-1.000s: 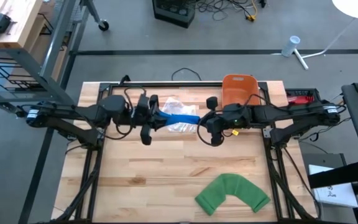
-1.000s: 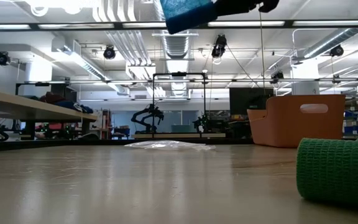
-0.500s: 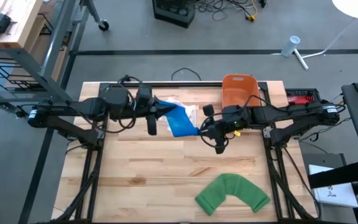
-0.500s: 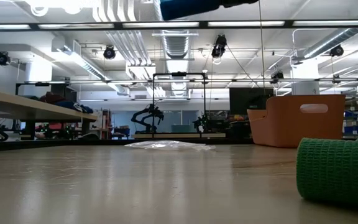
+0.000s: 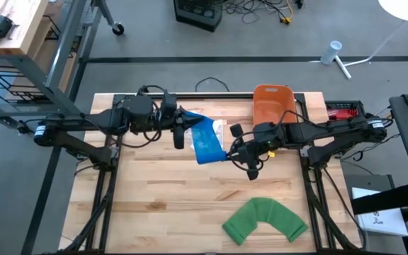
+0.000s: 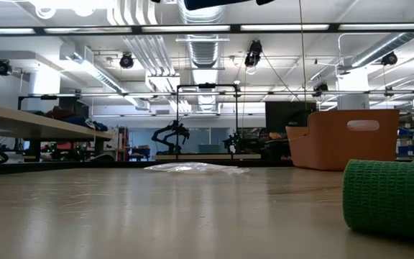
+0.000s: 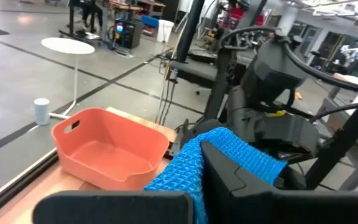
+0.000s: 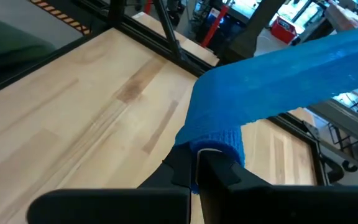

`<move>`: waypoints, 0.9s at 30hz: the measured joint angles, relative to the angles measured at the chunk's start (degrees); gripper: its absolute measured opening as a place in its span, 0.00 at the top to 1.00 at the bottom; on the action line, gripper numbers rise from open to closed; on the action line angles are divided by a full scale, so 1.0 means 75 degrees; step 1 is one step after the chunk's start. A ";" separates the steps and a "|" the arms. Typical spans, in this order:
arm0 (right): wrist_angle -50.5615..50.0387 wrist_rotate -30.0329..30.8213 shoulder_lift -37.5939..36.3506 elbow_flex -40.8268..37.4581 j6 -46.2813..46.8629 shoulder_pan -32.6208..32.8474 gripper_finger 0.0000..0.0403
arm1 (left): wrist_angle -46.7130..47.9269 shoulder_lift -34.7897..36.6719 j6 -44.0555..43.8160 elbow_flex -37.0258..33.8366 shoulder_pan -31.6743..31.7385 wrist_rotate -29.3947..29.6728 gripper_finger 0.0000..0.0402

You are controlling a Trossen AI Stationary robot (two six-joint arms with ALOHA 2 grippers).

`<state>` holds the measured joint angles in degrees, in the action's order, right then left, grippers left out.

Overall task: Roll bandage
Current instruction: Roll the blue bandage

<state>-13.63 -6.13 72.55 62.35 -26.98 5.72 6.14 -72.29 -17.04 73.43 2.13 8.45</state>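
A blue bandage [image 5: 206,140] hangs in the air between two robot grippers, stretched above a wooden table [image 5: 190,205]. The left gripper [image 5: 181,127] pinches its upper end; the right gripper [image 5: 234,151] is clamped on the lower end. Risk: if the arms pull apart, the fabric could slip from a pinch, or sag and twist. The fingertips are largely hidden behind cloth. A green bandage [image 5: 265,220] lies well away, nearer the right gripper.

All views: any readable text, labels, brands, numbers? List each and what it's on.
None readable.
Blue bandage, held between the left tool and the right tool: no print.
Green bandage: no print.
Orange bin: no label visible.
Clear plastic wrapper: any print too small to read.
Background screens in the left wrist view: too blurred.
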 joint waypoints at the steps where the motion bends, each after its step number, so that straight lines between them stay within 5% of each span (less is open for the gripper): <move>1: 0.0014 0.0008 0.0000 0.0000 0.0002 -0.0002 1.00 | -0.0020 -0.0003 0.0000 0.0000 0.0003 0.0003 1.00; 15: 0.0619 -0.1109 0.0000 0.0000 0.0354 0.0105 1.00 | 0.0207 -0.0288 -0.0105 -0.0009 0.0227 -0.0054 0.96; 27: 0.0743 -0.1466 -0.0014 0.0472 0.0408 0.0125 1.00 | 0.1310 -0.0598 -0.0191 -0.0037 0.0236 -0.0602 0.65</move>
<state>-8.06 -17.12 72.45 65.89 -23.92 6.66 15.97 -76.78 -18.47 73.15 3.90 3.94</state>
